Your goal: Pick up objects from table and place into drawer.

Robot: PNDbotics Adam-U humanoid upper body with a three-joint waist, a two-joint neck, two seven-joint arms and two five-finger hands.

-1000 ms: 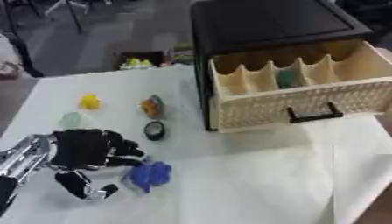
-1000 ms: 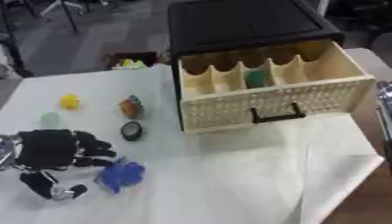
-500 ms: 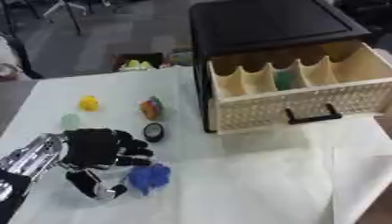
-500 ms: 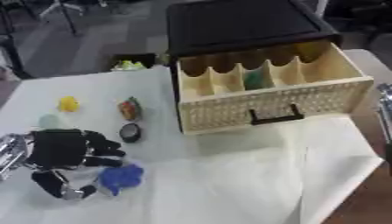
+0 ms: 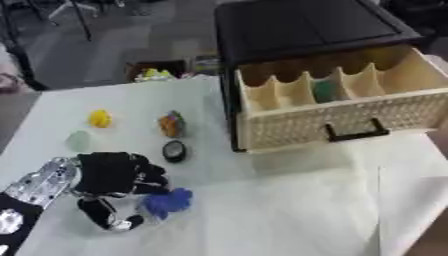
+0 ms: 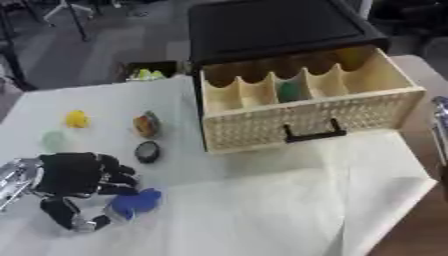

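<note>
Fingers of the left hand are at the edge of the blue object.

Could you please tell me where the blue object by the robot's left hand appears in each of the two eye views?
Left eye view: blue object at lower left, beside the left hand.
Right eye view: lower left, nearer the picture's left edge.
Shared landmark: the black round object up and slightly right of it.

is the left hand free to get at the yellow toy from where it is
Probably yes. The left hand sits at the blue toy, and bare table lies between it and the yellow toy; only the pale green thing is close by.
</note>
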